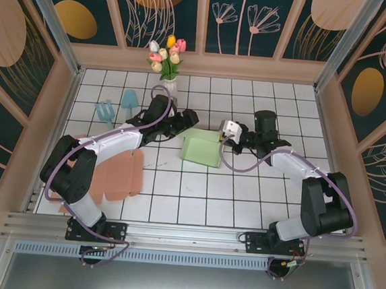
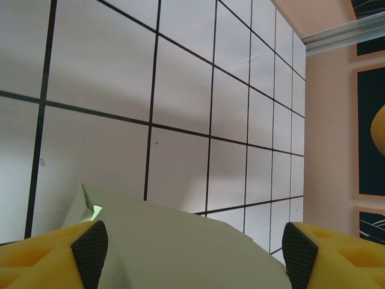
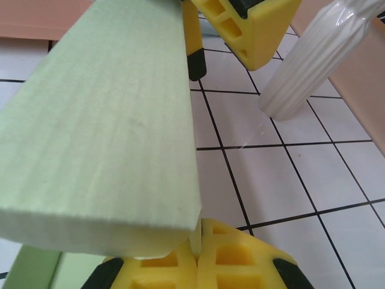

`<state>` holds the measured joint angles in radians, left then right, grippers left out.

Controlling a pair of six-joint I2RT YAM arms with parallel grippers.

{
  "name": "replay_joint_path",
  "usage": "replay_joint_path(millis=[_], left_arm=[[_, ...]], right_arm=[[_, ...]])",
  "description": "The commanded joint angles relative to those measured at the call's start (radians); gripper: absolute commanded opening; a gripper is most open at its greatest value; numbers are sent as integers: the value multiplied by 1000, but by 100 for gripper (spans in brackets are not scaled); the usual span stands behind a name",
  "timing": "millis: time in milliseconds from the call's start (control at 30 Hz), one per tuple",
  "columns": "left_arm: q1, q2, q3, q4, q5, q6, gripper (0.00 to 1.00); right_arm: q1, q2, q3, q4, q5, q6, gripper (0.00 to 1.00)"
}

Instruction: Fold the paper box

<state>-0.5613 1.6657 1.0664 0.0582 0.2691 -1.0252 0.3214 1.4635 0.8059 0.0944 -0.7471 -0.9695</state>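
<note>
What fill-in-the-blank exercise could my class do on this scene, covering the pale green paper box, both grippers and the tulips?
1. The paper box lying on the white tiled table is pale ___.
2. The yellow-fingered gripper shut on the box's edge belongs to the ___ arm.
3. The left gripper hovers at the box with its jaws ___.
4. The colourful tulips stand in a ribbed white ___.
Missing words: green; right; open; vase.
</note>
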Motion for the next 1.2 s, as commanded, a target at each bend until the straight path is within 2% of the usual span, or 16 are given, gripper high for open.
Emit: replay_joint_path(millis=[0,200,367,567,633,667,800,1000,1167], left_arm=[[-30,-1,-23,65,31,-59,78],[-64,-24,-54,97,7,-86,76],[-66,-27,-109,96,-42,-88,74],[-85,-35,-188,172,-48,-138,70],[-103,-37,-190,164,-65,-139,70],[-109,-37,-192,163,-68,-140,70],[-133,-54,-193,126,-112,-124,69],[-132,-104,-227,41,-238,-81,69],[-134,-128,-286,81,-250,-112,65]], right_arm=[[24,17,-16,69,28,6,0],[77,42,-17,26,135,-45,0],[109,31,-27,5,193,-57,5],[162,30,-28,-66,324,-85,18],[178,30,-28,-85,354,-87,19],[184,28,-28,-92,362,-88,22],[215,0,-28,-119,420,-89,45],[220,-80,-28,-209,511,-111,53],[220,-140,-28,-315,566,-132,59]])
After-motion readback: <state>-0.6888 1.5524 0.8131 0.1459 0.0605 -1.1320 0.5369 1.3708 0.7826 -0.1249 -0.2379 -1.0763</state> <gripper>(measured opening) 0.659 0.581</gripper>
